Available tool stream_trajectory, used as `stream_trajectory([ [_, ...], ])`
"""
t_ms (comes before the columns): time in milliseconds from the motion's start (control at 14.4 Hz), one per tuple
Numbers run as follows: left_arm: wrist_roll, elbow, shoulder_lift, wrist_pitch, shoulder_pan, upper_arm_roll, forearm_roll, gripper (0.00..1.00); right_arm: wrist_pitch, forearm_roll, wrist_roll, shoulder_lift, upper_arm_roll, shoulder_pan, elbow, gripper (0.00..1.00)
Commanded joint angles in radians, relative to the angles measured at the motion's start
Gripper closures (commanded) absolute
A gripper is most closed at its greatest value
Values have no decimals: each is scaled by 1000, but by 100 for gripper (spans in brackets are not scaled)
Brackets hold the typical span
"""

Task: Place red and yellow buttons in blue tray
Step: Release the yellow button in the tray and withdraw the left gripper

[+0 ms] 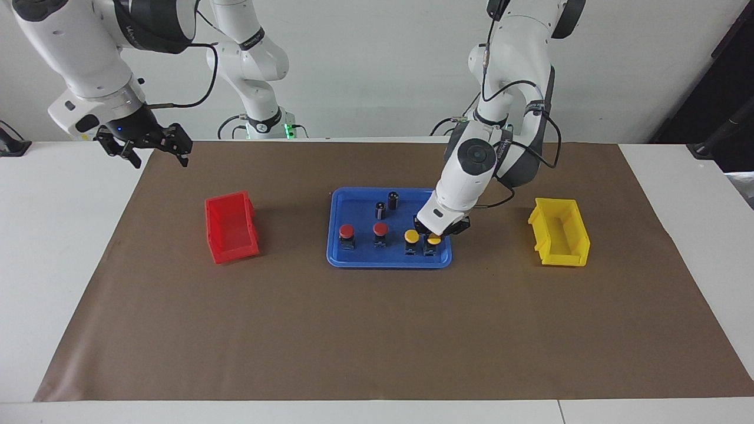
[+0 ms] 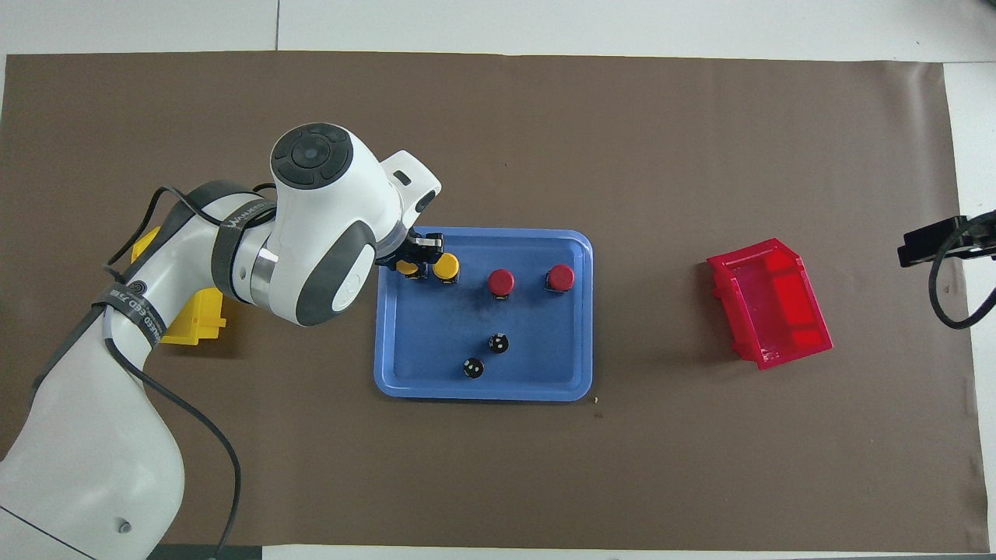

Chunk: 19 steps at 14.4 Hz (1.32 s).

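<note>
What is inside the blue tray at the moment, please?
The blue tray holds two red buttons, two yellow buttons and two dark cylinders. The left gripper partly hides one yellow button.

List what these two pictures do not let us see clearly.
1. Overhead view: the yellow bin is mostly covered by the left arm.
2. Both views: the outermost yellow button is partly hidden by the left end effector; grip unclear.
3. Overhead view: the right end effector is cut off by the edge.
</note>
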<state>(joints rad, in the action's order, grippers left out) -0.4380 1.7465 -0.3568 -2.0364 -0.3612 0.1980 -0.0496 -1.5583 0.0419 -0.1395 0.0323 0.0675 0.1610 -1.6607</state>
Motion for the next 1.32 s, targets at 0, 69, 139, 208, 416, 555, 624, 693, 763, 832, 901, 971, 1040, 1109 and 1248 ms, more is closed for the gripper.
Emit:
stream_trajectory([
  [0, -34, -16, -8, -4, -16, -14, 10, 63, -12, 12, 11, 23, 3, 5, -27, 0],
  [69, -41, -16, -8, -5, -16, -14, 10, 60, -12, 12, 11, 24, 3, 5, -27, 0],
  [139, -41, -16, -8, -5, -16, -14, 10, 58, -12, 12, 11, 23, 3, 5, -27, 0],
  [208, -41, -16, -8, -5, -16, -14, 10, 57, -12, 10, 11, 23, 3, 5, -27, 0],
  [416, -41, -15, -8, -4, -15, -15, 11, 56, -12, 12, 11, 24, 3, 5, -27, 0],
  [555, -41, -16, -7, -2, -15, -17, 10, 54, -11, 10, 9, 24, 3, 5, -27, 0],
  [624, -41, -18, -8, -1, -15, -17, 10, 53, -11, 10, 11, 24, 3, 5, -27, 0],
  [693, -41, -18, -7, -1, -15, -17, 10, 51, -11, 10, 11, 24, 3, 5, -27, 0],
  [763, -42, -18, -7, -1, -15, -17, 10, 51, -11, 10, 11, 24, 3, 3, -27, 0],
  [832, -42, -19, -7, 1, -15, -19, 10, 49, -11, 10, 9, 24, 3, 5, -27, 0],
  [901, -41, -21, -7, 7, -15, -20, 10, 49, -11, 7, 9, 24, 3, 5, -27, 0],
  [971, -41, -22, -4, 13, -13, -20, 10, 49, -11, 4, 8, 24, 3, 5, -27, 0],
  [1040, -41, -25, 2, 22, -9, -22, 10, 49, -12, 0, 8, 24, 3, 5, -27, 0],
  [1109, -39, -42, 10, 50, -4, -22, 8, 49, -12, -2, 9, 24, 3, 5, -27, 0],
  [1248, -38, -137, 15, 173, -1, -22, 2, 48, -12, -4, 9, 24, 3, 0, -27, 0],
])
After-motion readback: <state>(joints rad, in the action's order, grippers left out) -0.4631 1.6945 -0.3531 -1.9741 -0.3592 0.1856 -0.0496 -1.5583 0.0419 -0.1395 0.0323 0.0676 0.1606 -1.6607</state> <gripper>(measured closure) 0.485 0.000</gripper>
